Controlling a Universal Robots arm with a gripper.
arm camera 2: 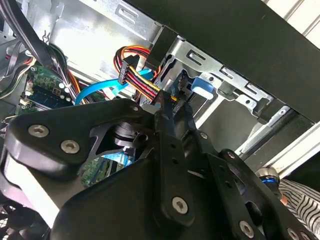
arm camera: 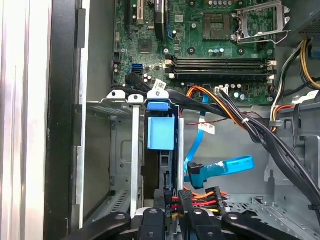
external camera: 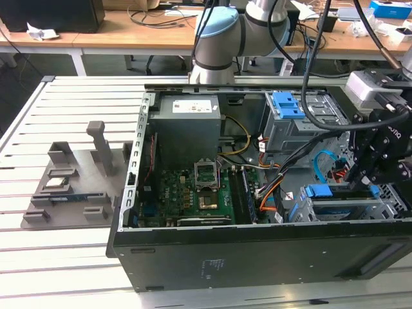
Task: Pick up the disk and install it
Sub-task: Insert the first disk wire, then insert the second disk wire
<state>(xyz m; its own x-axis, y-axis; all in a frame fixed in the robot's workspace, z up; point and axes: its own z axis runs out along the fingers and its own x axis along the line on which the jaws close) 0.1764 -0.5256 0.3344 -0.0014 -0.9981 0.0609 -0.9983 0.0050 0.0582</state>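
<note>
The disk stands on edge in the lower drive cage at the front of the exterior view's right side of the open computer case. Its blue bracket shows from above in the first wrist view, between the cage's metal walls. My gripper hangs over the end of the disk away from the blue tab. The gripper has its fingers close together on either side of the disk's thin upper edge, not shut on it. In the second wrist view the gripper reaches down beside a coloured power connector.
Red, yellow and black power wires and a blue data cable lie right beside the fingers. A black cable bundle crosses to the motherboard. A blue latch tops the upper grey cage. A grey fixture sits on the slatted table.
</note>
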